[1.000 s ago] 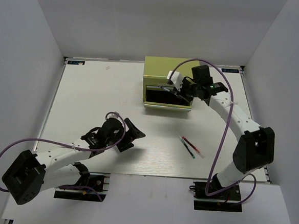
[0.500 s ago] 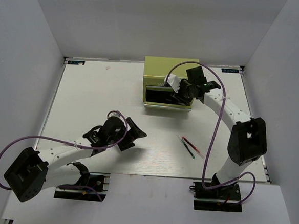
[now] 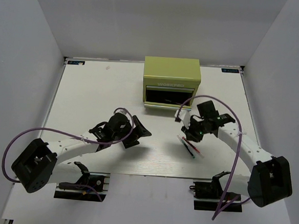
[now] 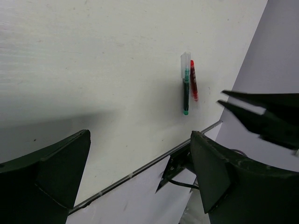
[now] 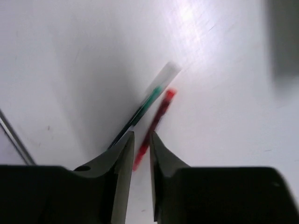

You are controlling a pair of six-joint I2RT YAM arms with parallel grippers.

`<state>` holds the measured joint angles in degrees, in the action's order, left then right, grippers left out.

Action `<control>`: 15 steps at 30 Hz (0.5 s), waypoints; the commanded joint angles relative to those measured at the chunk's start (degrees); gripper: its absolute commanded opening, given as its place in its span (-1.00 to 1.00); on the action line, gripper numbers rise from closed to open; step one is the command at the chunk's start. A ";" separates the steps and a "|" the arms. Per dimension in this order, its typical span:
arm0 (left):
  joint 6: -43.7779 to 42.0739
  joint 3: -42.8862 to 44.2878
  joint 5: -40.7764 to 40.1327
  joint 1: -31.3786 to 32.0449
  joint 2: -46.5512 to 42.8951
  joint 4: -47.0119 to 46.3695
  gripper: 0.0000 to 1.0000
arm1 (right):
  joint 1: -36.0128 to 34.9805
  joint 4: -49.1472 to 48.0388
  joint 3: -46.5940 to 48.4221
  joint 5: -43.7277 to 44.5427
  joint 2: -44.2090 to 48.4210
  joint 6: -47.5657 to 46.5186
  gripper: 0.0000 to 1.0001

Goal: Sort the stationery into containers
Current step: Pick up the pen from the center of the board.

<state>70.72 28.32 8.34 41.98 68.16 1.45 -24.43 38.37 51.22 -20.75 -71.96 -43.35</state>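
Two thin pens lie side by side on the table, one with a clear cap and green-dark barrel (image 3: pixel 187 145) (image 5: pixel 148 100) (image 4: pixel 186 86) and one red (image 3: pixel 194 145) (image 5: pixel 161 109) (image 4: pixel 193 81). My right gripper (image 3: pixel 189 133) (image 5: pixel 140 135) hovers just above them. Its jaws stand only a narrow slit apart, and the blurred red pen shows through the gap, not gripped. My left gripper (image 3: pixel 139 134) (image 4: pixel 140 135) is wide open and empty, left of the pens. The olive-green chest (image 3: pixel 172 72) stands at the back with a front drawer (image 3: pixel 166 96) pulled open.
The table's near edge (image 4: pixel 140 170) and the right arm's base mount (image 3: pixel 218 191) lie close in front of the pens. White walls enclose the table on the left, right and back. The right arm's purple cable (image 3: pixel 231 110) loops over the arm.
The right gripper left the chest's open drawer and swung toward the near side to hover over the two pens, its jaws widening. The left arm edged slightly right.
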 commanded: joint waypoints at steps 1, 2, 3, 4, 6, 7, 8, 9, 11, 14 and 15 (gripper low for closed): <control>-1.55 2.88 2.81 0.39 2.49 -2.33 0.94 | 0.34 0.75 -5.68 2.64 3.14 3.01 -0.44; -1.55 3.41 3.61 0.39 3.20 -2.94 0.94 | 0.26 0.22 -7.52 3.95 3.84 3.19 -0.28; -1.55 3.41 4.22 0.39 3.82 -2.95 0.94 | 0.43 -1.18 -9.28 5.36 4.20 3.88 -0.22; -1.55 4.72 4.23 0.39 4.43 -2.95 0.94 | 0.34 -1.89 -9.91 6.24 4.46 4.15 -0.18; -2.16 6.74 4.75 0.39 6.19 -2.95 0.92 | 0.61 -4.17 -12.19 8.61 4.38 5.03 -0.15; -2.86 7.62 4.76 0.39 6.72 -1.12 0.92 | 0.61 -4.79 -12.55 9.06 4.12 5.29 -0.15; -3.56 8.50 4.76 0.39 7.77 -0.23 0.92 | 0.52 -5.93 -13.42 10.02 4.03 5.56 -0.13; -3.57 10.34 4.24 0.39 8.30 0.65 0.92 | 0.61 -6.55 -13.60 10.55 3.42 5.73 -0.12; -4.88 12.11 4.23 0.91 9.17 3.11 0.89 | 0.61 -8.30 -14.22 11.52 2.71 6.44 -0.10; -6.20 15.35 4.23 0.91 10.67 6.10 0.87 | 0.61 -10.32 -14.57 12.31 1.04 7.14 -0.10; -6.21 15.89 4.23 0.91 11.46 6.71 0.87 | 0.52 -10.85 -14.66 12.49 0.34 7.40 -0.10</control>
<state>66.83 41.19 11.88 42.54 78.91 4.51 -24.05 31.92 37.23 -10.20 -70.32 -37.60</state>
